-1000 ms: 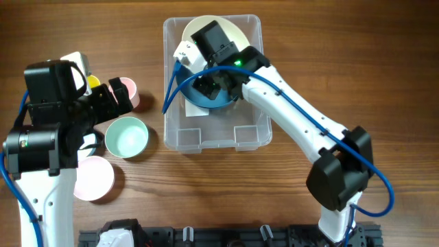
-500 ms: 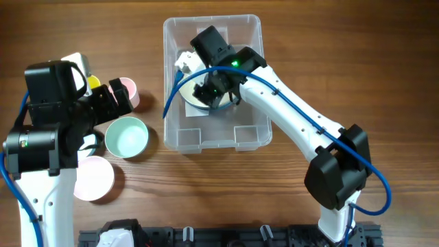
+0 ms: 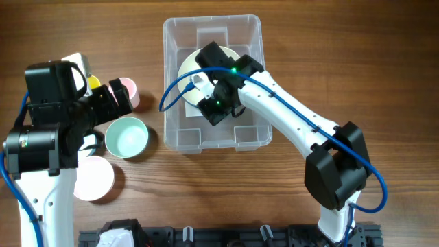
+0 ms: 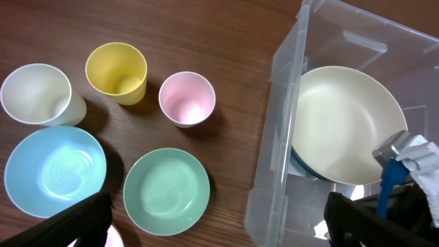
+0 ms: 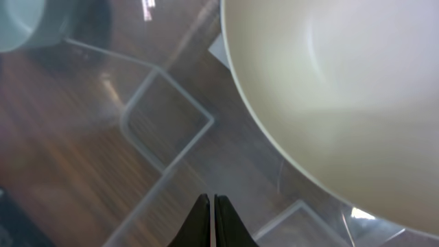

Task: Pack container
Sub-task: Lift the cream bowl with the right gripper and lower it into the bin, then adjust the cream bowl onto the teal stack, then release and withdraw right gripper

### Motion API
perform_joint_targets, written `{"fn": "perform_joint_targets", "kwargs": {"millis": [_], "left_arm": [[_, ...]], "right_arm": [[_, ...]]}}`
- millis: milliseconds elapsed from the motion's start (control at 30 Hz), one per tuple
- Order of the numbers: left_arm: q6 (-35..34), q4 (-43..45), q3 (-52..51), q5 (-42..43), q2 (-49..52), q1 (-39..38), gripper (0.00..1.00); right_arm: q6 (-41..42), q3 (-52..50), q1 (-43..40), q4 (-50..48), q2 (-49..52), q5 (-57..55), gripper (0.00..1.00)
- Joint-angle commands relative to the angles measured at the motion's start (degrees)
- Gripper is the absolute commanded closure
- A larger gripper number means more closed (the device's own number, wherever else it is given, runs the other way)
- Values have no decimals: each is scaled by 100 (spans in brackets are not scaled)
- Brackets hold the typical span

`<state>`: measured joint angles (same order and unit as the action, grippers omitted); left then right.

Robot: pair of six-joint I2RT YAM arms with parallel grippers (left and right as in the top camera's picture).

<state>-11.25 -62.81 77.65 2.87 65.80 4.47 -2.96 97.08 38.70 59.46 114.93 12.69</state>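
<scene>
In the container (image 3: 247,34), top centre of the overhead frame, the right claw (image 5: 210,200) sits pinched shut and empty beside the cream bowl (image 4: 343,123); rising carelessly could snag its rim and tip it.

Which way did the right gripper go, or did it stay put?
Yes, it moved. The right gripper slid back from the far end of the container toward its near end, closer to the robot's base.
</scene>
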Motion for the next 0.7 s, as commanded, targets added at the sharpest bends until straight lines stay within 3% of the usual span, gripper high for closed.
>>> {"fn": "perform_joint_targets", "kwargs": {"millis": [0,133,333,667], "left_arm": [[31,13,59,70,22,26,0],[31,13,59,70,22,26,0],[31,13,59,70,22,26,0],[31,13,59,70,22,26,0]], "right_arm": [[525,-35,-13,-317,-31,-927,96],[789,-33,-15,-505,-35,-1502,96],[2079,-35,-382,-214,-35,-1919,96],[2028,-35,-839,-297,-35,-1707,96]]}}
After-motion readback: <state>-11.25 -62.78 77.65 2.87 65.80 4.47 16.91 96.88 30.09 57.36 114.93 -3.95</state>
